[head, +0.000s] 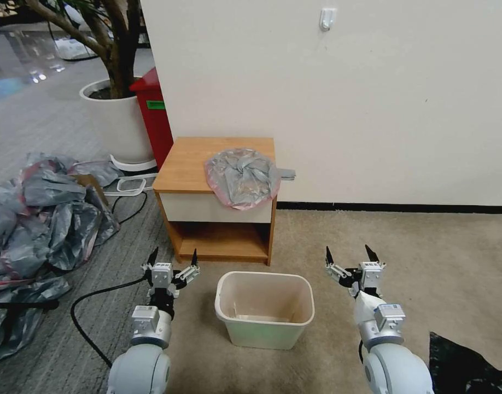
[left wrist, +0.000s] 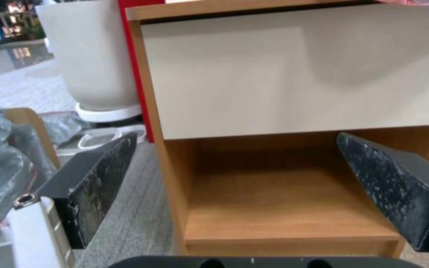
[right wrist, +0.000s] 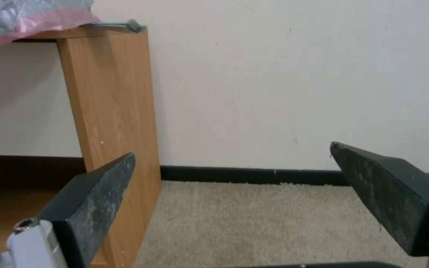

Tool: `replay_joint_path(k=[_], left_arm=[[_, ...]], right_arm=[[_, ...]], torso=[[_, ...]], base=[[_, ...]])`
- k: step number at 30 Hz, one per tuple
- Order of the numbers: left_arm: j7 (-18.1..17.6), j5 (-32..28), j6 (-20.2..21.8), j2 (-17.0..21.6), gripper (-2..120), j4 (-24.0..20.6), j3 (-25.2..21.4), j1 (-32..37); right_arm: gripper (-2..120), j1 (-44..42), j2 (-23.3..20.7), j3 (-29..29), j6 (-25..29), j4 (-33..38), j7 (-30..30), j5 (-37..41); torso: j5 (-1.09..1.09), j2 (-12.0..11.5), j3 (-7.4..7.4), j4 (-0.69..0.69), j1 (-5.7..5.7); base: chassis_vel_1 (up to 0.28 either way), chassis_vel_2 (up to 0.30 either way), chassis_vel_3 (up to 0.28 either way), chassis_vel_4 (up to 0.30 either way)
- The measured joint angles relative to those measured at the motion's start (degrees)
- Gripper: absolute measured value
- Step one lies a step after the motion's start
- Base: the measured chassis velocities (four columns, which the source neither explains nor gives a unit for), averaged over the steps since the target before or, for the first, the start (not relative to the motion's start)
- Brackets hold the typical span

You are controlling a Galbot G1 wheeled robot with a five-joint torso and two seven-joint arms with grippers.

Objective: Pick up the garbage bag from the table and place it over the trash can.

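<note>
Head view: garbage bag (head: 243, 177) overhangs table (head: 192, 164) – drawer partly hidden; both grippers (head: 172, 260) (head: 348, 256) spread, empty.

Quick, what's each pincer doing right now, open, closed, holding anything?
Left pincer: open, empty, low beside the trash can.
Right pincer: open, empty, on its other side.

Open carpet (head: 426, 246) right of the table (head: 196, 158), wall (head: 371, 98) close behind, trash can (head: 264, 314) standing in front
</note>
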Motion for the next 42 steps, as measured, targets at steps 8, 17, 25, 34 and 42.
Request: replay_joint_path(k=[8,17,25,34,42], left_arm=[[0.0,0.0,0.0,0.0,100,0.0,0.0,0.0],[0.0,0.0,0.0,0.0,100,0.0,0.0,0.0],[0.0,0.0,0.0,0.0,100,0.0,0.0,0.0],[0.0,0.0,0.0,0.0,100,0.0,0.0,0.0],[0.0,-0.1,0.1,0.1,100,-0.4,-0.1,0.2]], right_arm=[[100,0.0,0.0,0.0,0.0,0.0,0.0,0.0],[100,0.0,0.0,0.0,0.0,0.0,0.0,0.0],[100,0.0,0.0,0.0,0.0,0.0,0.0,0.0],[100,0.0,0.0,0.0,0.0,0.0,0.0,0.0],[100,-0.1,0.0,0.0,-0.1,0.3,0.0,0.1]], torso=[[0.0,0.0,0.0,0.0,0.0],[0.0,0.0,0.0,0.0,0.0],[0.0,0.0,0.0,0.0,0.0],[0.0,0.0,0.0,0.0,0.0],[0.0,0.0,0.0,0.0,0.0]], base=[[0.0,0.0,0.0,0.0],[0.0,0.0,0.0,0.0],[0.0,0.0,0.0,0.0],[0.0,0.0,0.0,0.0],[0.0,0.0,0.0,0.0]])
